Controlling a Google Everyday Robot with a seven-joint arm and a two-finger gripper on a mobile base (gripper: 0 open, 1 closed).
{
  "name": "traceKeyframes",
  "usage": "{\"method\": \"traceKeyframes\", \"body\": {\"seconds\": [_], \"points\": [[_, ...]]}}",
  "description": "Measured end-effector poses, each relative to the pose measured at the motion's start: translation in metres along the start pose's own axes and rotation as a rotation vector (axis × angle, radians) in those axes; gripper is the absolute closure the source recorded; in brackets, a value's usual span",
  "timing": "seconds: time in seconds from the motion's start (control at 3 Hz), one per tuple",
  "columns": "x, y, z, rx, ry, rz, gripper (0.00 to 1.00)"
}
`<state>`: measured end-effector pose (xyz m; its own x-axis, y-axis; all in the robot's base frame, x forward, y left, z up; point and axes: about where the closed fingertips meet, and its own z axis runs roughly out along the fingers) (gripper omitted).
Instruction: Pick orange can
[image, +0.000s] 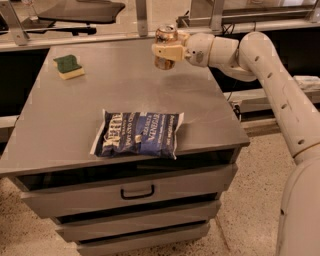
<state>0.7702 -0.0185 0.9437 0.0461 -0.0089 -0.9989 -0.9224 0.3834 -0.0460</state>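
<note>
Sponge (68, 66): lay far left on the table (125, 95)
Bag (138, 134): lay near the front edge
Gripper (163, 51): clasped the orange can (166, 34) — near the far edge

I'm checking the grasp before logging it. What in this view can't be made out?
Camera view:
The can: its middle is covered by the gripper near the far edge of the table; its base is off the tabletop.
The blue bag: print too blurred to read.
The arm: lower part cut off by the right and bottom edges.
The drawers: contents hidden behind closed fronts.
</note>
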Motion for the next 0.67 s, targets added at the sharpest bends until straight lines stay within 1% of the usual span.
{"method": "traceKeyframes", "body": {"seconds": [0.33,0.67], "points": [[0.0004,0.0020,0.0039,-0.007,-0.001,0.001,1.00],[0.0004,0.0021,0.0040,-0.007,-0.001,0.001,1.00]]}}
